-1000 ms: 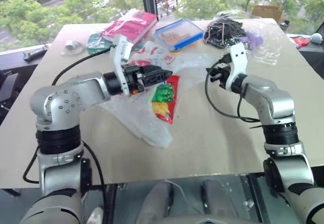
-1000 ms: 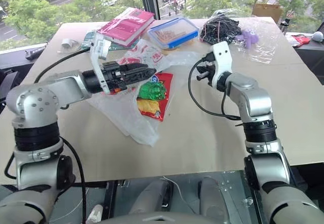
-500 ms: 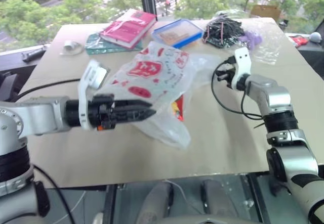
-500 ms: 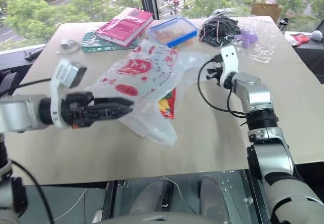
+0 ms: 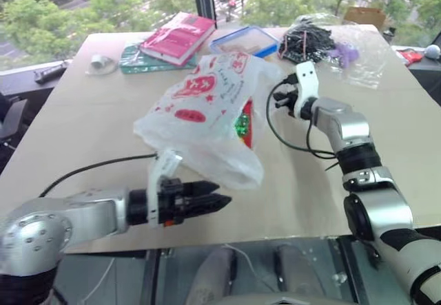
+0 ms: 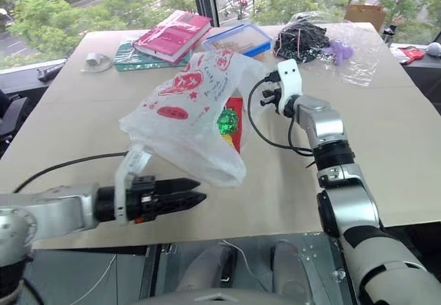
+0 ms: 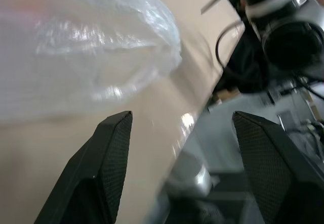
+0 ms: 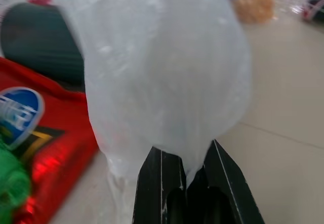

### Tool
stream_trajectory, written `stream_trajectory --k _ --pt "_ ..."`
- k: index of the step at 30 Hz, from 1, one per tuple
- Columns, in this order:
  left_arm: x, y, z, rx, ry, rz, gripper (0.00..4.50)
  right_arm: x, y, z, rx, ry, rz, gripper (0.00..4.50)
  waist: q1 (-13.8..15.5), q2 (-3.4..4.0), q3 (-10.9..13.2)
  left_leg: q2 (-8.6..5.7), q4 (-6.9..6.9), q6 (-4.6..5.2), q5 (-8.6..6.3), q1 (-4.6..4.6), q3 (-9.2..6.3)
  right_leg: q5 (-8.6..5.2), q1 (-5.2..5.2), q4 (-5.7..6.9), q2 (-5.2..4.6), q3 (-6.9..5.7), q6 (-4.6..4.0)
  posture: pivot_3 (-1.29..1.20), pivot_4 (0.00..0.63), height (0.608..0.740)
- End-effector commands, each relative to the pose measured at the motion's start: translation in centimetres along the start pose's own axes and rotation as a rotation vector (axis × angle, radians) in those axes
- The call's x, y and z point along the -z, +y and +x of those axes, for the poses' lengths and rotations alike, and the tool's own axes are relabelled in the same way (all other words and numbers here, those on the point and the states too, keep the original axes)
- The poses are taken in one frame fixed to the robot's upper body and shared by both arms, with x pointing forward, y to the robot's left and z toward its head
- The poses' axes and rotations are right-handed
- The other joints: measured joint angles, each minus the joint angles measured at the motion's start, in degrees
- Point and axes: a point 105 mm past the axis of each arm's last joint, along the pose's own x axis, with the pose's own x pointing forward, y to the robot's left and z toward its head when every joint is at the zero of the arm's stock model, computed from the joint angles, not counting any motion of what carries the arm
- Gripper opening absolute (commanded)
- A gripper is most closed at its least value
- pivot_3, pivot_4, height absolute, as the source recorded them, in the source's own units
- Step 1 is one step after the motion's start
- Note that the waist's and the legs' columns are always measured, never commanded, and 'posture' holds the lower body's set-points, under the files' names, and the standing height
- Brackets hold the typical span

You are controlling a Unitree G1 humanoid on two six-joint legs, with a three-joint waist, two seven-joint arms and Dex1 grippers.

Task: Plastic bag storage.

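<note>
Black fingers of the right gripper (image 8: 186, 176) stay pinched on the plastic bag (image 5: 207, 112), mid-table. Left gripper (image 5: 224, 202), spread and empty, has dropped back to the table's (image 5: 89, 146) near edge, leaving the bag draped over a red packet (image 6: 233, 122).

Plastic bag (image 5: 207, 105): showing translucent white with red printed marks and lettering. Snack packet (image 6: 231, 121) beneath it: showing red with green. Book (image 5: 177, 35): showing red-pink. Lidded box (image 5: 244, 41): showing blue rim, clear top. Worktop (image 5: 89, 126): showing plain beige. End effector fingers (image 7: 101, 168): showing black.
</note>
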Motion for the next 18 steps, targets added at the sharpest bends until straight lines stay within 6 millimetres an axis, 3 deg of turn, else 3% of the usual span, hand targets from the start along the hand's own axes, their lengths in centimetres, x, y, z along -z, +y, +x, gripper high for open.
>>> stream_trajectory --k 1,7,12,16,18 --pt "-0.5 1.0 1.0 -0.04 -0.047 0.017 3.24 -2.5 0.9 0.0 -0.008 -0.066 -0.046 0.0 0.0 0.0 0.0 0.0 0.0 0.0 0.0 0.0 0.0 0.0 0.0 0.0 0.0 0.01 0.0 0.0 0.15 0.74" --pt "-3.5 1.6 5.2 -0.012 -0.212 -0.047 3.24 -2.1 1.2 -0.6 -0.007 -0.048 -0.063 0.0 0.1 0.0 0.0 0.0 0.03 0.0 0.0 -0.03 -0.05 0.0 -0.01 0.01 0.0 -0.06 0.0 0.0 0.15 0.74" --pt "-4.9 1.2 7.3 0.052 -0.246 -0.055 3.24 -1.8 0.8 -1.0 0.02 -0.032 -0.062 0.0 -0.2 -0.01 0.0 -0.03 0.03 0.0 0.0 -0.02 -0.02 0.0 -0.03 0.05 0.01 -0.01 0.0 0.0 0.15 0.74" --pt "-6.4 1.2 7.5 0.08 -0.321 -0.084 3.24 -2.1 0.1 -1.4 0.039 -0.035 -0.063 0.0 -0.3 -0.01 0.0 -0.02 0.06 0.01 0.0 -0.02 0.0 0.01 -0.03 0.05 0.02 0.0 0.01 0.0 0.15 0.74" --pt "-6.9 1.5 7.2 0.084 -0.351 -0.097 2.74 -2.4 -0.5 -1.6 0.057 -0.046 -0.054 0.0 -0.3 -0.01 0.0 -0.02 0.06 0.01 0.0 -0.02 0.01 0.0 -0.03 0.06 0.02 0.02 0.01 0.0 0.15 0.74"
